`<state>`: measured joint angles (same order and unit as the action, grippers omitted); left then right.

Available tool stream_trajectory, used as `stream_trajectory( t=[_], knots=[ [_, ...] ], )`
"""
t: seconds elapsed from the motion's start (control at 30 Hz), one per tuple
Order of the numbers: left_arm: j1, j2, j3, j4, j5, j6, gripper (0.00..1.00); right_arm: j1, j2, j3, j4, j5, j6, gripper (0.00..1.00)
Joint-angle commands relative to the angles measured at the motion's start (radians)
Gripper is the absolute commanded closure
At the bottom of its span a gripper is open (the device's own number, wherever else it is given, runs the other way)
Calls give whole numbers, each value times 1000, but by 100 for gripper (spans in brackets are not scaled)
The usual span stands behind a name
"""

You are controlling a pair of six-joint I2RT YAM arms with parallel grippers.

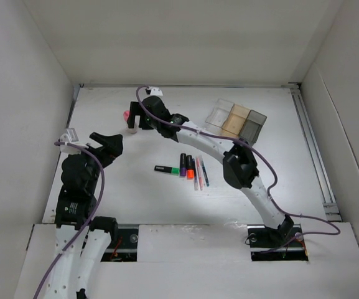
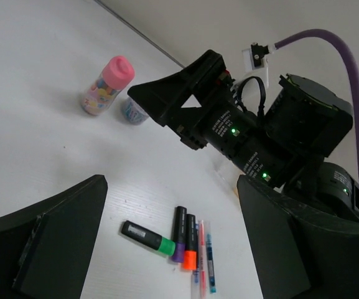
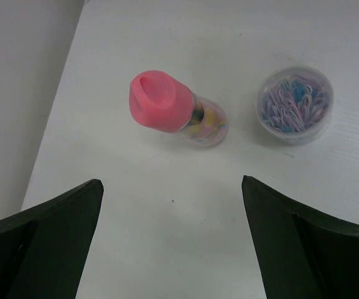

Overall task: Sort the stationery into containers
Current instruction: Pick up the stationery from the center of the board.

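Note:
The pink-capped bottle [image 1: 127,116] stands at the far left of the table, with the small round jar [image 1: 131,130] beside it. My right gripper [image 1: 135,119] is open and hovers just short of both. In the right wrist view the bottle [image 3: 173,109] and the jar [image 3: 295,104] lie beyond the open gripper [image 3: 171,182]. The green marker [image 1: 165,169], purple marker [image 1: 183,164], orange marker [image 1: 190,167], pink pen [image 1: 197,172] and blue pen [image 1: 203,171] lie together mid-table. My left gripper [image 1: 107,144] is open and empty, left of them. The three joined boxes [image 1: 236,120] stand at the back right.
The left wrist view shows the markers [image 2: 179,233] between its open fingers, and the right gripper [image 2: 160,99] beside the bottle [image 2: 106,85] and jar [image 2: 133,112]. White walls enclose the table on three sides. A purple cable runs along the right arm [image 1: 241,165].

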<state>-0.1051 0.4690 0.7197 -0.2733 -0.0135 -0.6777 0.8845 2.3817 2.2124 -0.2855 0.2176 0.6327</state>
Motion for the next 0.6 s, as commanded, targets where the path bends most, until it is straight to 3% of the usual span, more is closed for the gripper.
stream_trajectory(
  t=[0.0,0.17,0.57],
  knots=[
    [-7,2,44,-6,-26,17,18,10,55,118,14,-18,-54,1],
    [-19,3,35,-26,-26,7,26,10,157,240,52,-18,-74,1],
    [-39,5,47,-44,-20,9,29,10,290,371,215,41,-54,1]
  ],
)
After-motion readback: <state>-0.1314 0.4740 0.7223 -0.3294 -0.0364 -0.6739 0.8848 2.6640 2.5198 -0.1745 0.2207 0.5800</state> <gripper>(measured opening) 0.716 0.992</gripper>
